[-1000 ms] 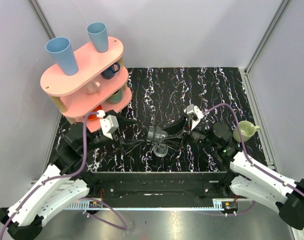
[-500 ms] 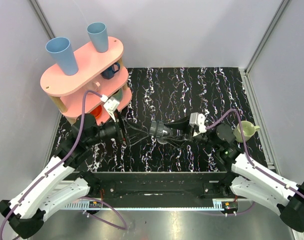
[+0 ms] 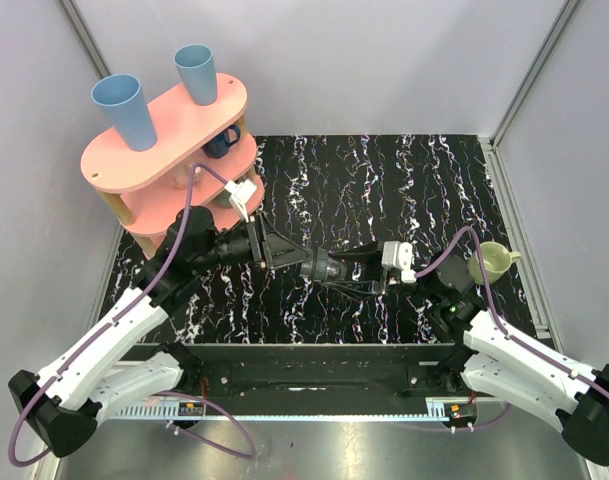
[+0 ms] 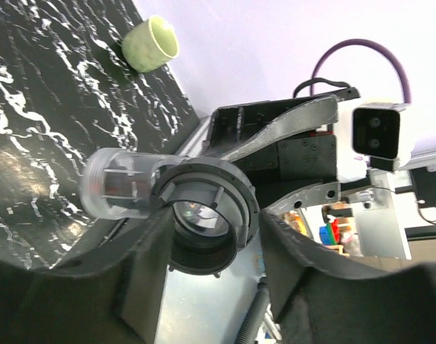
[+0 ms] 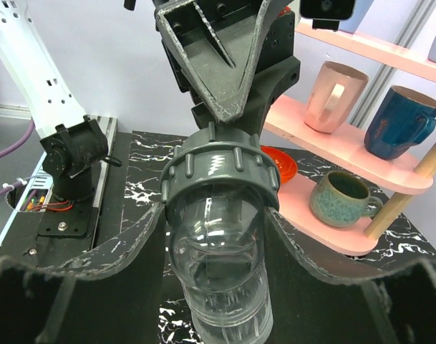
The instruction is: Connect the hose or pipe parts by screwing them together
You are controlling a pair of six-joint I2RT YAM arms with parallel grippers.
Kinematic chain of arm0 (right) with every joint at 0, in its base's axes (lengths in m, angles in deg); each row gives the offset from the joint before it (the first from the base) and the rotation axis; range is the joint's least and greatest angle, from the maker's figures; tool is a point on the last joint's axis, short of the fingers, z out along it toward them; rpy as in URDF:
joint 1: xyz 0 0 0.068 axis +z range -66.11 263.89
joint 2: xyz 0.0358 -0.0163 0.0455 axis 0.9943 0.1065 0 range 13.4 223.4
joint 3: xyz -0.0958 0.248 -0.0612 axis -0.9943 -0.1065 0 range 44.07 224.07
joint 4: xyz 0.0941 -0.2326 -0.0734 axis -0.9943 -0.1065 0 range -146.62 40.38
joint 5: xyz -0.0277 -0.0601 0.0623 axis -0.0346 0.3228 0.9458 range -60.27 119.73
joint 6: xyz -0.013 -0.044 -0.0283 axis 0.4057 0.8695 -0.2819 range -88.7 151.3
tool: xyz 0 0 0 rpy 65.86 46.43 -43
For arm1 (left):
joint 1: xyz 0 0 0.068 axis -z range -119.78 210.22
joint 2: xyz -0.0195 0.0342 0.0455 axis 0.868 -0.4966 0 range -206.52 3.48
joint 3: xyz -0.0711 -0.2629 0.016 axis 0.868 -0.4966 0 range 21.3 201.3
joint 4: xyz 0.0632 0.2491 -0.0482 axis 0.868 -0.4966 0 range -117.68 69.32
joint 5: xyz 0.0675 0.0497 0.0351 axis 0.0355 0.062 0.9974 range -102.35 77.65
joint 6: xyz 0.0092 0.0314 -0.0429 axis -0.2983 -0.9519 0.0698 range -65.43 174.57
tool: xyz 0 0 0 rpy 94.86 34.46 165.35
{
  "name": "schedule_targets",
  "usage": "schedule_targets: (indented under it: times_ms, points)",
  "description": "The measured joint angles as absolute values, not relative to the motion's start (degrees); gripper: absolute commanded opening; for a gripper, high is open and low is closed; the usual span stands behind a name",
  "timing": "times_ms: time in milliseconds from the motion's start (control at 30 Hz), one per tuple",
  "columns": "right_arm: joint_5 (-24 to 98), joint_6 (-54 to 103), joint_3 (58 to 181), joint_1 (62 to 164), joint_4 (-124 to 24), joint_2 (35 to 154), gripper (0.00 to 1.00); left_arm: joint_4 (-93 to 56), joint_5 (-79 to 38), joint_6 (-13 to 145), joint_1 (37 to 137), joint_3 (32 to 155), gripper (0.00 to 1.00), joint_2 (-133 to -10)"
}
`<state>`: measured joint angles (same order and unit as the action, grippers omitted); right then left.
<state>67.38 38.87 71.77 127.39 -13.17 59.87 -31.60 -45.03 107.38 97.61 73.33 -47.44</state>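
Right, the grey threaded nut (image 5: 221,172) sat on the end of the clear tubular coupling (image 5: 218,287), both held above the marbled table (image 3: 384,180) at the middle of the overhead view. The right gripper (image 5: 218,226) pinched the coupling's clear body. The left gripper (image 4: 210,226) straddled the nut; whether its fingers pressed it, I couldn't tell. A green cup (image 3: 489,262) stood at right, a pink shelf rack (image 3: 164,130) upper left.
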Motion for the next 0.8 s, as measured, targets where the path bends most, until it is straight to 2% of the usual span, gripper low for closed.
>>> schedule_targets:
  times_ms: [33, 133, 200, 367, 633, 800]
  points:
    - [67.36, 39.05, 71.77, 127.39, -13.17, 59.85, 0.00, -31.07, -45.56, 108.32, 97.54, 73.20, 0.42, -47.66]
    - [67.31, 39.22, 71.77, 127.50, -13.13, 59.72, 0.00, -28.25, -47.26, 109.88, 97.57, 72.94, 0.32, -48.40]
    - [67.14, 39.11, 71.77, 127.50, -12.97, 59.70, 0.00, -25.74, -48.29, 110.97, 97.57, 71.69, 0.19, -48.44]
    - [65.50, 38.19, 71.58, 127.44, -12.95, 60.18, 0.00, -17.24, -51.72, 114.57, 97.20, 67.30, 0.00, -48.40]
    - [63.62, 32.58, 71.47, 127.33, -12.60, 60.73, 0.00, -12.73, -54.26, 110.64, 96.21, 65.22, 0.00, -48.64]
    - [63.93, 26.19, 71.62, 127.29, -12.58, 62.80, 0.00, -12.89, -54.91, 99.91, 96.19, 63.14, 0.00, -46.13]
